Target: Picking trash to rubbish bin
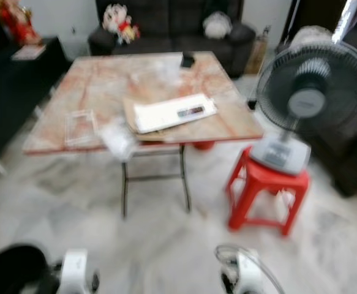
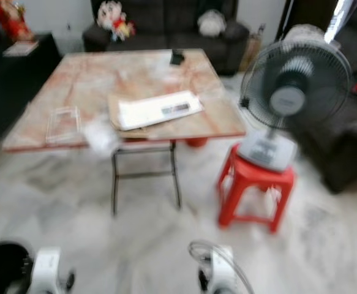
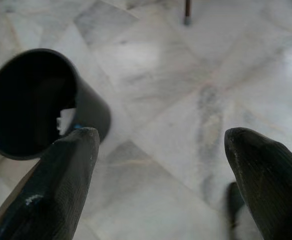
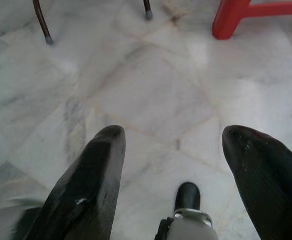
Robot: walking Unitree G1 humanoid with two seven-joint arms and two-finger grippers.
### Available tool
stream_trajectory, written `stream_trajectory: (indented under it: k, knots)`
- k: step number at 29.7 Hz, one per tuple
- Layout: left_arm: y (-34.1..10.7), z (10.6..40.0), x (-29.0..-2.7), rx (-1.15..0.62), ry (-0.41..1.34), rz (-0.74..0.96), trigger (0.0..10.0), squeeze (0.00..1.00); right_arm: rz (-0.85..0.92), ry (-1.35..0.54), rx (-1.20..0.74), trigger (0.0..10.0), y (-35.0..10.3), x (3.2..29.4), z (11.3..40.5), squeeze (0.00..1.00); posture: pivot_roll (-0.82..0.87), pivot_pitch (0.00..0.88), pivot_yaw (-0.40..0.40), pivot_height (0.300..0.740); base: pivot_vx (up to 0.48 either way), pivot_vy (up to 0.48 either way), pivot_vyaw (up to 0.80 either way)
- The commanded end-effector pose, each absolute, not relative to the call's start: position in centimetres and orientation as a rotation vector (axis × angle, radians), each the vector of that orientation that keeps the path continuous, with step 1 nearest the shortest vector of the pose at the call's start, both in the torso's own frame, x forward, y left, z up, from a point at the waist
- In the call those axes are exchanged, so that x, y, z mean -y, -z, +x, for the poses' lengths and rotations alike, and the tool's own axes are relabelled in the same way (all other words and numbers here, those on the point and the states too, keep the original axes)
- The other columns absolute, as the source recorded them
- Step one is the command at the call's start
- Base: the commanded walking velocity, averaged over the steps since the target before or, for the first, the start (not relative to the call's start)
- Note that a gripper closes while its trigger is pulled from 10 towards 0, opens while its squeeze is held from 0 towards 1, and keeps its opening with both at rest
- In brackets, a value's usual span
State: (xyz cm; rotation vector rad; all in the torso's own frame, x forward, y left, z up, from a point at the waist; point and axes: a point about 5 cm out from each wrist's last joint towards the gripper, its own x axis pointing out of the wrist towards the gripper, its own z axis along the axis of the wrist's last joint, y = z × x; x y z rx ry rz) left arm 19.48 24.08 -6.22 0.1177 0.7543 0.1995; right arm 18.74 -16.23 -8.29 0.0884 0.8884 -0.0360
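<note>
The head views are blurred. A crumpled clear plastic wrapper (image 1: 117,139) lies at the front edge of the orange marbled table (image 1: 105,79), next to a clear plastic box (image 1: 80,127). A white paper (image 1: 172,112) rests on brown card. The black rubbish bin (image 1: 13,266) stands on the floor at my lower left; in the left wrist view the bin (image 3: 30,100) holds a white scrap. My left gripper (image 3: 161,165) hangs open over the floor beside it. My right gripper (image 4: 173,165) hangs open above bare floor, holding nothing.
A grey fan (image 1: 310,92) stands on a red stool (image 1: 264,190) right of the table. A dark sofa (image 1: 172,27) is behind the table and a dark cabinet (image 1: 7,92) at the left. A small black object (image 1: 187,59) sits at the table's far edge.
</note>
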Motion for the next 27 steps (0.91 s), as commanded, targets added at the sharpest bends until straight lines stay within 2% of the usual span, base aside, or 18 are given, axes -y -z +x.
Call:
stream_trajectory:
  k: [1, 8, 17, 27]
  knots:
    - [6.1, 19.3, -24.9, -0.764, -0.209, 0.139, 10.0, 0.0, 0.107, 0.016, -0.881, 10.0, 8.2, 15.0, 19.0, 0.0, 0.0, 0.0, 0.051, 0.74, 0.0, 0.0, 0.0]
    - [5.7, 20.0, -24.9, -0.731, -0.196, 0.14, 10.0, 0.0, 0.118, 0.024, -0.879, 10.0, 8.2, 14.9, 19.0, 0.0, 0.0, 0.0, 0.06, 0.74, 0.0, 0.0, 0.0]
    - [2.8, 24.0, -24.2, -0.528, -0.166, 0.159, 10.0, 0.0, 0.142, 0.016, -0.826, 10.0, 7.5, 14.5, 20.3, 0.0, 0.01, 0.0, 0.065, 0.74, 0.0, 0.0, 0.0]
    - [0.4, 26.7, -23.3, -0.375, -0.139, 0.175, 10.0, 0.0, 0.105, -0.031, -0.764, 10.0, 6.6, 13.9, 21.8, 0.0, 0.02, 0.0, 0.062, 0.74, 0.414, 0.0, 0.0]
